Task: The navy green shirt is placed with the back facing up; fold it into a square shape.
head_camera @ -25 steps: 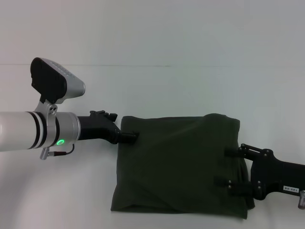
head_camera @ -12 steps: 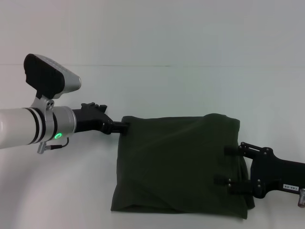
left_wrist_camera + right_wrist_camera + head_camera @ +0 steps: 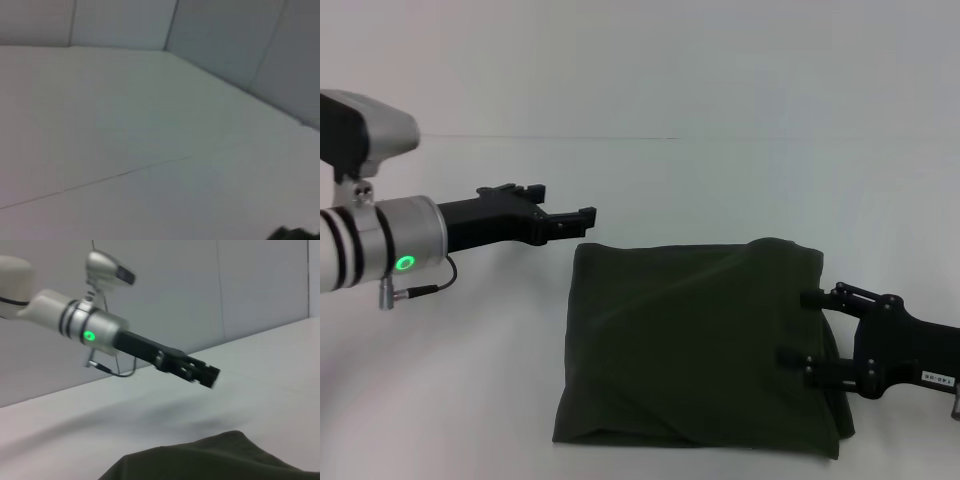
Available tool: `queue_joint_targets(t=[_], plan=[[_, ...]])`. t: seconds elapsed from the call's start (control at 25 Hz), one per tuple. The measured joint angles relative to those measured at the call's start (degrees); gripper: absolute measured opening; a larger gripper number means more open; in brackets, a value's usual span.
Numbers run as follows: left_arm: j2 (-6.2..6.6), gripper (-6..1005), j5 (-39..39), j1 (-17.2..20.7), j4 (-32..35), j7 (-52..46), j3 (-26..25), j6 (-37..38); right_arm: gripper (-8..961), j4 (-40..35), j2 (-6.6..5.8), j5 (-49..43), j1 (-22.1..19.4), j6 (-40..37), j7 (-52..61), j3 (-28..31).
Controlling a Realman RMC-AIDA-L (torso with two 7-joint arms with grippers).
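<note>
The white surface (image 3: pixel 650 180) fills the scene and runs back to a pale wall. On its near part, right of the middle, lies the navy green shirt (image 3: pixel 690 340), folded into a rough square with its plain side up. Its near edge and right edge look thick with stacked layers, and soft creases cross the top. In the right wrist view only a dark rounded edge of the shirt (image 3: pixel 220 460) shows low in the picture.

The left arm reaches in from the left, a white and silver tube with a green light on its collar. The left gripper (image 3: pixel 582 217) is raised above the surface, just beyond the far left corner of the shirt and clear of the cloth. The right wrist view shows the same left gripper (image 3: pixel 212 376) in the air with nothing in it; its fingers are parted.

The right gripper (image 3: pixel 798 327) comes in low from the right at the shirt's right edge. Its two black fingers (image 3: pixel 790 355) are spread well apart, one toward the far side and one toward the near side, both held above the cloth without touching it.
</note>
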Motion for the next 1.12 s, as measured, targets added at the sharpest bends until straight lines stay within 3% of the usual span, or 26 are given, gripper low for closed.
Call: queue_joint_targets(t=[0.2,0.32,0.44,0.52,0.76,0.88,1.12], plan=[[2.27,936,-0.64,0.51,0.72,1.23,-5.58,20.58,899,-0.52,0.08,0.37,0.01,-0.17,-0.06,0.26],[2.95,936,2.09,0.7,0.49,1.06,-4.88,24.37,899,-0.82,0.03,0.74,-0.12,-0.62,-0.12,0.35],[3.2,936,4.49,0.25,-0.89,-3.45,-5.59,23.48,898,-1.73,0.05,0.92,-0.7,-1.12,0.38,0.9],[4.18,936,4.53,-1.06,-3.16,-9.92,-6.38,22.94,898,-1.95,-0.02,0.97,-1.21,-1.96,0.74,1.64],[9.72,936,8.64,-8.74,-15.56,-37.37,-6.38,16.82,898,-2.71,-0.2,0.85,-2.92,-4.41,1.06,2.63],[10.16,936,9.12,-10.15,-18.28,-39.63,-6.44,14.7,899,-2.8,-0.21,0.53,-3.8,-4.71,0.92,2.49],[8.98,935,9.23,-10.56,-19.15,-40.71,-5.52,8.79,900,-2.83,-0.1,0.42,-5.04,-5.33,0.72,2.07]])
